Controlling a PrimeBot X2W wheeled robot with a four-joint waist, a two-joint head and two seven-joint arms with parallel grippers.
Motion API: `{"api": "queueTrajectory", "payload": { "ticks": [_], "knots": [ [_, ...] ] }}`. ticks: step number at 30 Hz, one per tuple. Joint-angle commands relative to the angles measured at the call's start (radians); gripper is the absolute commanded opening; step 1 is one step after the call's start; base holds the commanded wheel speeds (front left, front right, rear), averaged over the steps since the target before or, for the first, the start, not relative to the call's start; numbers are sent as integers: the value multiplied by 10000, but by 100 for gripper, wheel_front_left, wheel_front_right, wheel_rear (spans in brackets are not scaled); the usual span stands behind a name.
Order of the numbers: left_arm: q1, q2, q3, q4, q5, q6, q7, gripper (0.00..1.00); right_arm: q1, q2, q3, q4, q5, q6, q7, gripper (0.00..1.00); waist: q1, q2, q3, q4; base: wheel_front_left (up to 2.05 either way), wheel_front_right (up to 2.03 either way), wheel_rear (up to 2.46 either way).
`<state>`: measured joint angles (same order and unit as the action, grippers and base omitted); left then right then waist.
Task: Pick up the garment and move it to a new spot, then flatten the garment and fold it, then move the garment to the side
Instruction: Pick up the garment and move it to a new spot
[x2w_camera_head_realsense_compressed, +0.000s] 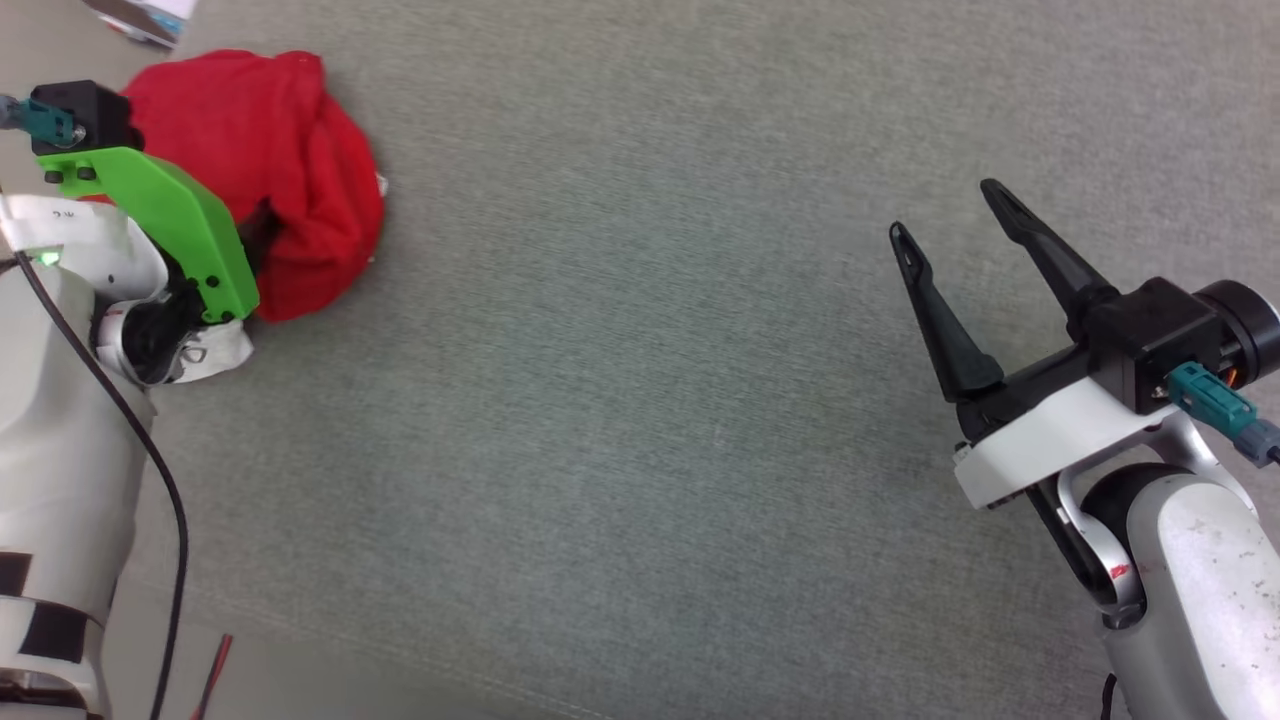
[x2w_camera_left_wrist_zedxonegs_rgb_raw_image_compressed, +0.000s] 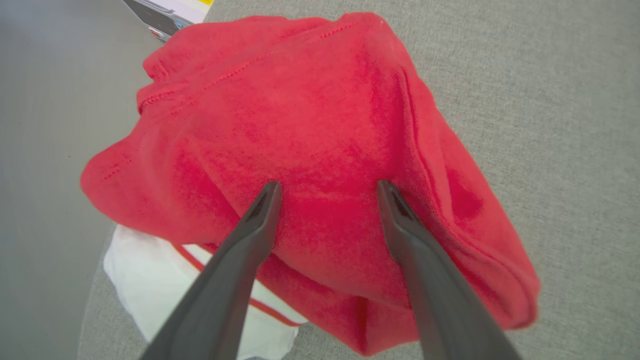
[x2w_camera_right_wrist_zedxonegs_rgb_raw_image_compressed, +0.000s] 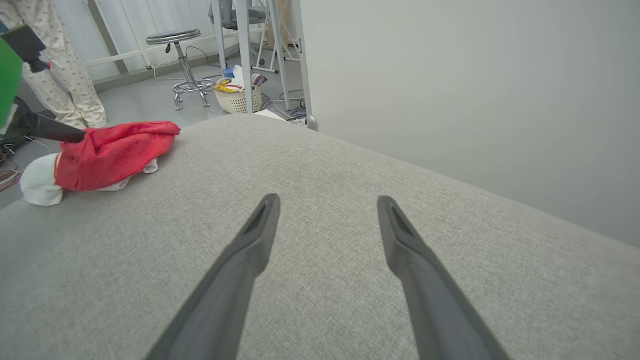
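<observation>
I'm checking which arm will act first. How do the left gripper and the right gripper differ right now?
The left gripper points at the bunched red shirt, its fingers close to the cloth; the right gripper hangs over bare grey cushion, far from the shirt. The left gripper carries a green bracket; the right gripper sits on a white mount. Both stand open, and neither holds anything.

We can read no text — the faint marks on the white band (x2w_camera_head_realsense_compressed: 62, 222) at nine o'clock are illegible.
</observation>
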<state>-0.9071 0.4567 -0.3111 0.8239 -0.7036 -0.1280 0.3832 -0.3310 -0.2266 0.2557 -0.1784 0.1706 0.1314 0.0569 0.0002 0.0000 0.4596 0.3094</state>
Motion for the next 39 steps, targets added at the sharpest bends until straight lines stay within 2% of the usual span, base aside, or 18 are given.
{"api": "queueTrajectory", "payload": {
  "ticks": [1,7,14,15,16,17,21,26,33,39],
  "knots": [
    [-247,165,-154,178,-195,-26,323,100,-206,0,-37,-56,19,-7,-67,100,-2,0,719,-686,0,0,0],
    [-601,470,-457,1478,-477,-3,1366,100,-350,6,-23,-98,120,-7,-82,100,-2,0,1018,-981,0,0,0],
    [-550,233,-794,3004,-387,457,2489,100,-376,31,-42,-88,213,-7,-125,100,-2,0,1056,-1170,0,0,0],
    [-544,201,-802,3113,-400,491,2553,94,-360,36,-62,-83,215,-7,-126,100,-2,0,1026,-1172,0,0,0],
    [-538,159,-822,3203,-407,492,2583,15,-335,42,-93,-73,223,-7,-123,100,-2,0,976,-1166,0,0,0],
    [-545,136,-847,3241,-386,501,2529,0,-307,43,-134,-57,228,-7,-125,100,-2,0,915,-1140,0,0,0],
    [-622,244,-988,3227,-119,636,1726,0,-151,116,-263,45,243,-7,-159,100,-2,0,540,-1018,0,0,0],
    [-752,389,-690,2960,-118,925,-178,0,78,368,-334,352,355,-7,-407,100,-2,0,-279,-860,0,0,0],
    [-728,731,-659,2470,177,861,-2407,0,507,844,-464,954,500,-7,-853,100,-2,0,-1513,-903,0,0,0],
    [-560,550,-503,1865,157,888,-4024,0,1091,1169,-834,1372,543,-7,-1167,100,-2,0,-2440,-1207,0,0,0]
  ]
}}
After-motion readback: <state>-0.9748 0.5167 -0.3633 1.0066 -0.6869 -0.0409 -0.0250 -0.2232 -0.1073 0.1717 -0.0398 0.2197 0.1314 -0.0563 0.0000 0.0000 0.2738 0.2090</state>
